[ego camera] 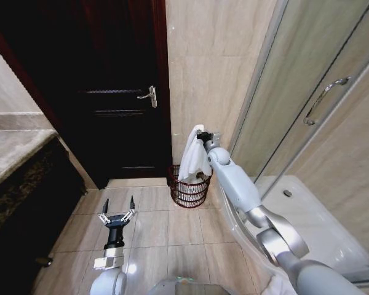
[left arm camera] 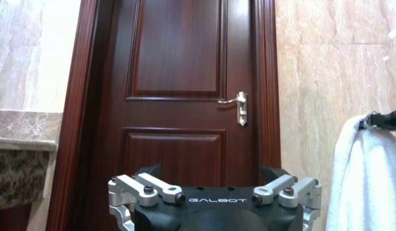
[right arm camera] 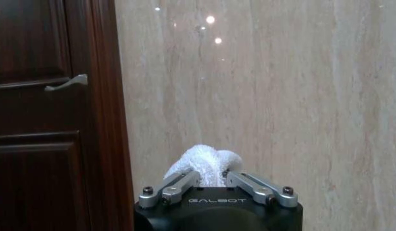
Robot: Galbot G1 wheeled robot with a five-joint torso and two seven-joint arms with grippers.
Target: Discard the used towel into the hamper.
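R gripper (ego camera: 203, 136) raised in front of tiled wall, fingers clamped on top of white towel (ego camera: 193, 161); towel bunched between fingers (right arm camera: 185, 182) in R wrist view. Towel hangs straight down, lower end at or just inside rim of hamper (ego camera: 189, 192) – contact w/ rim cannot be told. Hamper on floor beside dark door (ego camera: 111, 92). L gripper (ego camera: 117, 215) low over floor tiles, well apart from hamper, fingers spread wide, holding nothing.
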